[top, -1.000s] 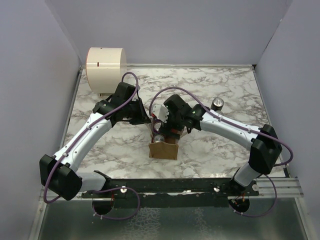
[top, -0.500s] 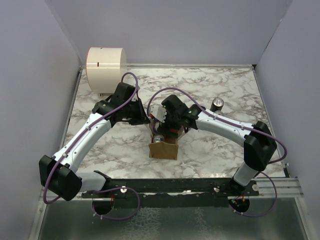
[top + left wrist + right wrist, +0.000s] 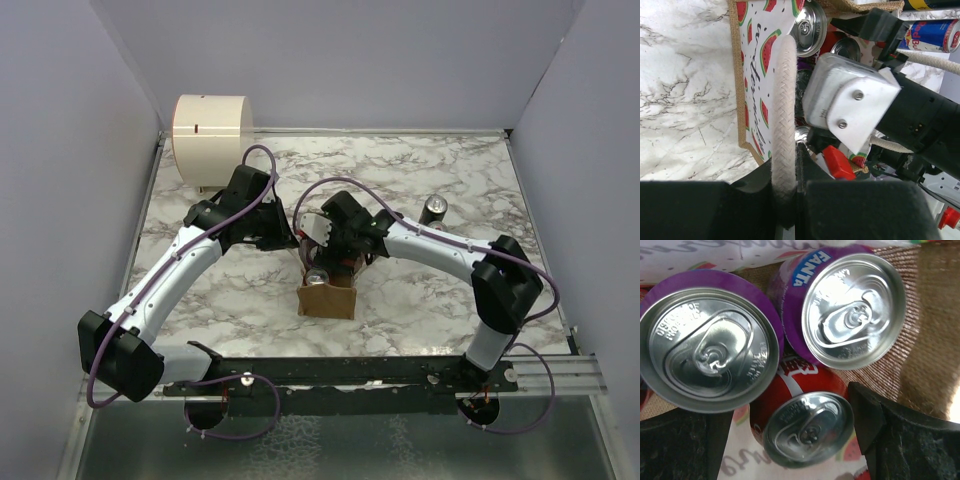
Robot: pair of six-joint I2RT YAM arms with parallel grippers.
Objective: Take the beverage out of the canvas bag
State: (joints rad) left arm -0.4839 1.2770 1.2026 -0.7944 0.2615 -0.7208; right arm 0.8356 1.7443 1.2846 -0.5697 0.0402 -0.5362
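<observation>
Left wrist view shows me the left gripper (image 3: 786, 200) pinched on the white handle (image 3: 781, 100) of the canvas bag (image 3: 747, 75). Inside the bag, my right gripper (image 3: 795, 440) is spread, its fingers either side of a red can (image 3: 807, 435), with a purple Fanta can (image 3: 852, 310) just beyond.

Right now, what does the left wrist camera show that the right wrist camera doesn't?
Left wrist only: the left gripper shut on the tan canvas bag's white braided rope handle, plus a blue-and-silver Red Bull can off to one side. Right wrist only: the right gripper open, fingers either side of a red can, next to two purple-sided cans. Both: silver can tops inside the watermelon-print bag.
</observation>
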